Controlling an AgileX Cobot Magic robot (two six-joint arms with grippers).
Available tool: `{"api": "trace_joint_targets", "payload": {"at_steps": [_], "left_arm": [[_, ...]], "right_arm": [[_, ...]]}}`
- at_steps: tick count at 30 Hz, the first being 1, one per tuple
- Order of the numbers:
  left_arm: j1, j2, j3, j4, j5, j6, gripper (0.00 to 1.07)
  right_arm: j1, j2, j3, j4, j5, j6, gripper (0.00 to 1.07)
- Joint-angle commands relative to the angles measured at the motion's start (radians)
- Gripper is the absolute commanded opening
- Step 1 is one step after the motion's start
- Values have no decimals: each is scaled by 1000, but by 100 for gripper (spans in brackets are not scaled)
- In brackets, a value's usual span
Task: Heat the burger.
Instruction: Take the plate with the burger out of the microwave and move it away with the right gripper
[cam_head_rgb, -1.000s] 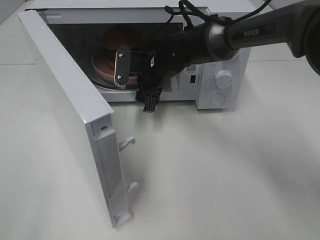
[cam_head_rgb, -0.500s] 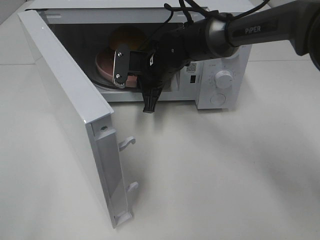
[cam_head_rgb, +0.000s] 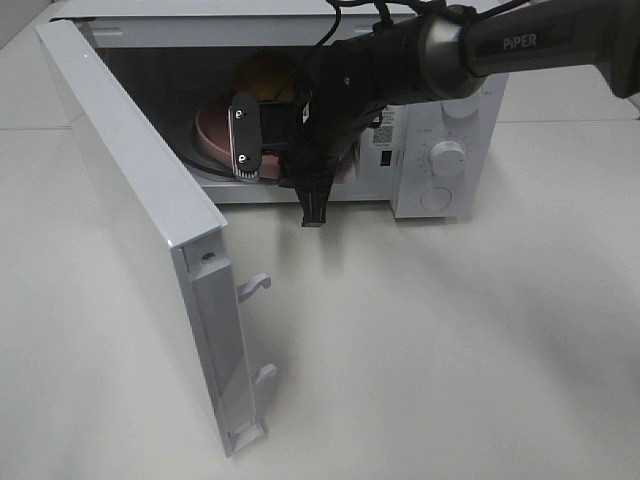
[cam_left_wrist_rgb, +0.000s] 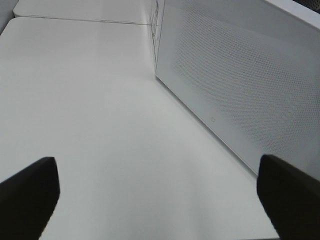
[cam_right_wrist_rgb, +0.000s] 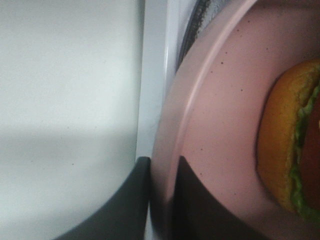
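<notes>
The burger (cam_head_rgb: 262, 72) sits on a pink round plate (cam_head_rgb: 210, 130) inside the open white microwave (cam_head_rgb: 420, 205). My right gripper (cam_head_rgb: 268, 152) reaches into the cavity and is shut on the plate's near rim. In the right wrist view its dark fingers (cam_right_wrist_rgb: 137, 200) clamp the plate's rim (cam_right_wrist_rgb: 215, 100), with the burger's bun and lettuce (cam_right_wrist_rgb: 287, 150) at the far side. My left gripper (cam_left_wrist_rgb: 160, 200) is open and empty over the bare table, beside the outer face of the microwave door (cam_left_wrist_rgb: 240, 85).
The microwave door (cam_head_rgb: 140, 200) stands wide open toward the front left, with its latch hooks (cam_head_rgb: 255, 285) sticking out. Two white knobs (cam_head_rgb: 448, 155) are on the panel at the right. The white table (cam_head_rgb: 450, 350) spreads in front.
My right gripper has moved a little to the right and slightly back toward the front, carrying the plate and burger with it. The door has not moved.
</notes>
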Motion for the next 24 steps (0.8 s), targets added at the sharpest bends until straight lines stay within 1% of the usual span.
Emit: {"api": "trace_joint_targets", "payload": {"at_steps": [1,6,16,17,18,19,21,22,23,24], "left_arm": [[5,-12,3,1,1,-5,100],[5,-12,3,1,1,-5,100],[5,-12,3,1,1,-5,100],[5,-12,3,1,1,-5,100],[5,-12,3,1,1,-5,100],[5,-12,3,1,1,-5,100],[5,-12,3,1,1,-5,100],[5,-12,3,1,1,-5,100],[5,-12,3,1,1,-5,100],[5,-12,3,1,1,-5,100]], "right_arm": [[-7,-13,4,29,100,-33,0],[-7,-60,11,29,120,-63,0],[-7,-100,30,29,113,-67,0],[-7,-118,60,29,78,-67,0],[-7,-118,60,29,78,-67,0],[-7,-140,104,29,31,-67,0],[-7,-150,122,28,15,-67,0],[-7,-169,164,22,-24,-71,0],[-7,-169,164,22,-24,-71,0],[-7,-185,197,18,-52,-75,0]]}}
